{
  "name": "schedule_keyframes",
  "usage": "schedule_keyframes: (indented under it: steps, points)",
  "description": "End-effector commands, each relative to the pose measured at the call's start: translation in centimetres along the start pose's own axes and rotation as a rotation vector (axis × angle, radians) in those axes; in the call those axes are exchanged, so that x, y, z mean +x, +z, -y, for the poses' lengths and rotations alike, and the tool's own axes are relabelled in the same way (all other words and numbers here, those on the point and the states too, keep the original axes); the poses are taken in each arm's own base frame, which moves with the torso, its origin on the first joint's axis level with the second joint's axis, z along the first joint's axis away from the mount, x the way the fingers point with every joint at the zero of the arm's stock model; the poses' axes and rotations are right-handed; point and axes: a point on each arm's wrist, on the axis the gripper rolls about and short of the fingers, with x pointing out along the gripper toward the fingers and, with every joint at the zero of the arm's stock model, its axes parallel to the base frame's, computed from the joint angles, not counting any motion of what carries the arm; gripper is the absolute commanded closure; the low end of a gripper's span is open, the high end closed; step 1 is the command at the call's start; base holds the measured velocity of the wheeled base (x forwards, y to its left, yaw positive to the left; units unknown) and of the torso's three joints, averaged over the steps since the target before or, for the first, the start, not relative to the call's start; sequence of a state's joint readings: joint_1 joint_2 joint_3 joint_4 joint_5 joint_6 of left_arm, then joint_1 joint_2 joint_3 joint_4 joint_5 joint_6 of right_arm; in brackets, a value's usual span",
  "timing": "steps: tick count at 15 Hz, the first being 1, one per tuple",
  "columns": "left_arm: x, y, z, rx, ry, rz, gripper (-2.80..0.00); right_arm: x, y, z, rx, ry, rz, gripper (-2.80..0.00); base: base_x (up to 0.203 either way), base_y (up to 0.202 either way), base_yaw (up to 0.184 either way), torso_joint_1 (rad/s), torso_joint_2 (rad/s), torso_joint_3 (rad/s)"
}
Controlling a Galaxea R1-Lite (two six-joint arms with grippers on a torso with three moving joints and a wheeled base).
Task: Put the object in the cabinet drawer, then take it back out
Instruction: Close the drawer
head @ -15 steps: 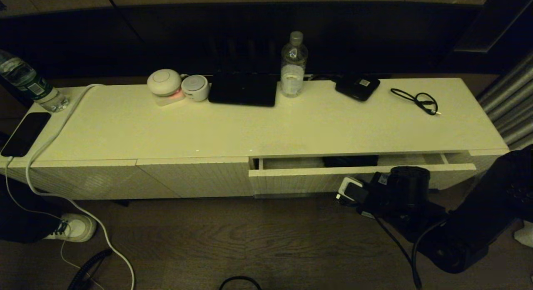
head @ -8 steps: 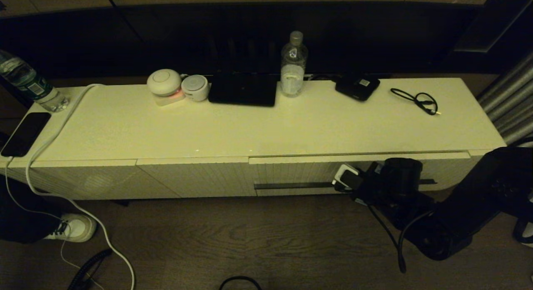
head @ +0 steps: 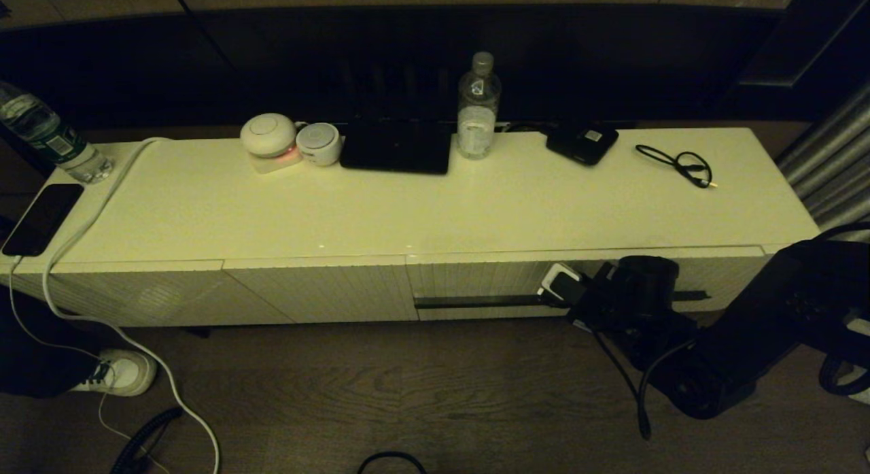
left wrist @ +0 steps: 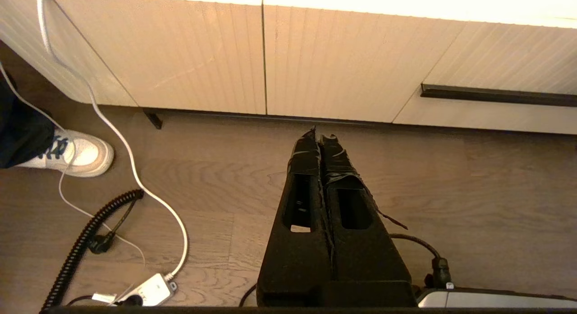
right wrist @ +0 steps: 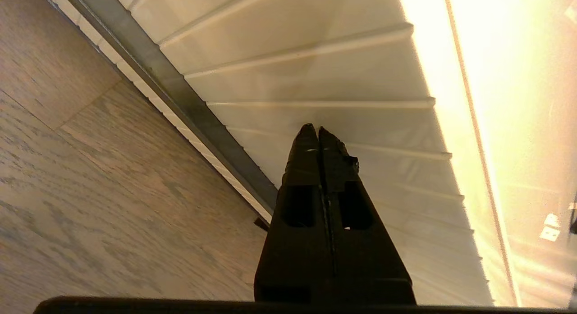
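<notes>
Now, head view: the cabinet drawer (head: 489, 287) sits flush with the neighbouring ribbed panels, where a second ago it stood partly open with something dark inside. The object is therefore out of sight, presumably shut inside; the first half of the task reads as done, retrieval still to come. The right end effector (head: 554, 287) is pressed against the drawer front just above the dark handle strip (head: 476, 302), its arm reaching in low from the right.

Left wrist view: the left end effector (left wrist: 321, 138) hangs over the wooden floor (left wrist: 473, 192) in front of the cabinet, fingers together, holding nothing; arm idle.

Right wrist view: the right end effector (right wrist: 314, 130) has both fingers closed tight, empty, tips at the ribbed front beside the strip (right wrist: 180, 91).
</notes>
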State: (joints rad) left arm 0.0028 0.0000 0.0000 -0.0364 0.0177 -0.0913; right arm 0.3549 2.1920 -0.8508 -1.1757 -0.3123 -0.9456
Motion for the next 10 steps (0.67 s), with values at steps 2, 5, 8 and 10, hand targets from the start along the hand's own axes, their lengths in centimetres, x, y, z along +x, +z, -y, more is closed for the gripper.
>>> schedule_keyframes:
  steps: [2, 5, 8, 10]
  points:
    - [0.0, 0.0, 0.0, -0.001, 0.001, 0.001, 0.00, -0.5, -0.2, 0.0, -0.003, 0.004, -0.005, 0.00, 0.000, 0.000, 0.000, 0.000, 0.00, 0.000]
    - [0.0, 0.0, 0.0, -0.001, 0.001, 0.002, 0.00, -4.0, -0.8, 1.1, -0.022, 0.039, -0.041, 0.00, 0.000, 0.000, 0.000, 0.000, 0.00, 0.000]
    - [0.0, 0.0, 0.0, -0.001, 0.001, 0.002, 0.00, -8.7, -0.7, 3.7, -0.035, 0.073, -0.058, 0.00, 0.000, 0.000, 0.000, 0.000, 0.00, 0.000]
    - [0.0, 0.0, 0.0, -0.001, 0.001, 0.002, 0.00, -12.3, -0.9, 5.1, -0.046, 0.102, -0.067, 0.00, 0.000, 0.000, 0.000, 0.000, 0.00, 0.000]
